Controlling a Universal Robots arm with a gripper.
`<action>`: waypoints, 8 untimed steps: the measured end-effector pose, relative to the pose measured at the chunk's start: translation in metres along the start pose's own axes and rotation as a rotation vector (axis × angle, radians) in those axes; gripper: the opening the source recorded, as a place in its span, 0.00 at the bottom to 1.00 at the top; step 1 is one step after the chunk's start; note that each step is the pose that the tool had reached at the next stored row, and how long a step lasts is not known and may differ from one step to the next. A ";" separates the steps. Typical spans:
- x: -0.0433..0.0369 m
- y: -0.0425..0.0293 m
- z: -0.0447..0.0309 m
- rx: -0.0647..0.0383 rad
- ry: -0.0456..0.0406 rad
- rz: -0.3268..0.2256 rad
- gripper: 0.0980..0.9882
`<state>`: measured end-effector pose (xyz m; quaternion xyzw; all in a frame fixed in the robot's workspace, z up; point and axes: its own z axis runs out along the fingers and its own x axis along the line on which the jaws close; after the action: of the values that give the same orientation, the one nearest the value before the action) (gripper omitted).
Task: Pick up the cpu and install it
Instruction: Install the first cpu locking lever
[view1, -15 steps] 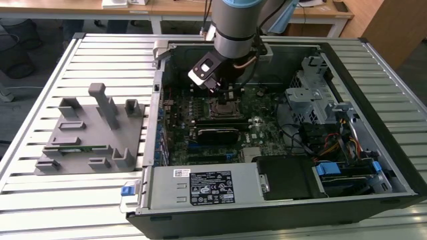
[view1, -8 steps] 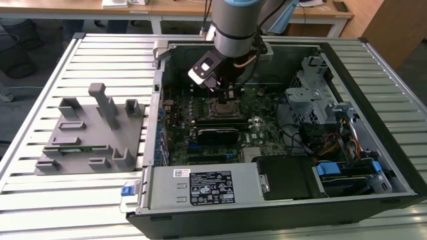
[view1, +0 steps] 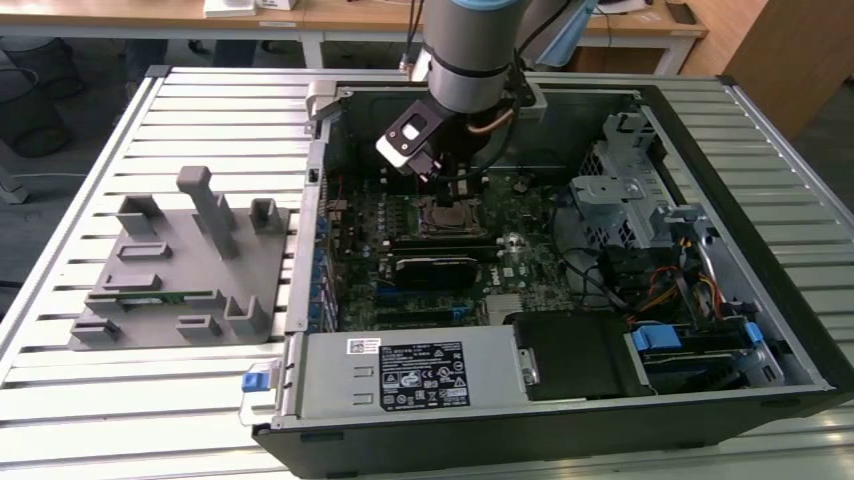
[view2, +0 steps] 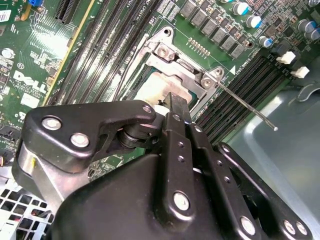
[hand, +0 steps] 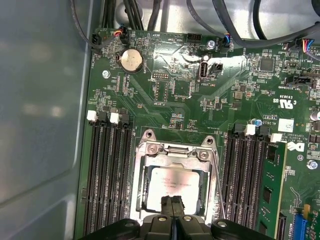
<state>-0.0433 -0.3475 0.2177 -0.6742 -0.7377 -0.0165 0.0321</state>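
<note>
The gripper (hand: 172, 201), its fingers pressed together with nothing between them, points straight down at the cpu (hand: 170, 182), which lies flat in the socket frame (hand: 150, 150) directly beneath its tips.

An open computer case (view1: 747, 130) lies on the bench (view1: 80, 400). A fixture (view1: 174, 270) stands just beside the case on the exterior view's left, and a memory stick (view1: 163, 297) lies in it. The motherboard (hand: 175, 85) lies flat in the case. A power supply (view1: 400, 375) is at the case's near end, and a drive cage (view1: 627, 190) is on the exterior view's right. The cpu (hand: 172, 186) sits inside the socket frame (hand: 145, 165), between two banks of memory slots (hand: 107, 175). The hand (hand: 172, 204) hangs directly over the cpu; whether they touch cannot be told.
</note>
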 end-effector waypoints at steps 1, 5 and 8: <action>0.0000 0.0000 -0.0001 0.000 0.0001 0.000 0.01; 0.0000 0.0000 -0.0009 0.000 0.0001 0.000 0.01; 0.0001 0.0000 -0.0013 0.000 0.0002 0.000 0.01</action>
<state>-0.0433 -0.3475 0.2190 -0.6742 -0.7376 -0.0166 0.0322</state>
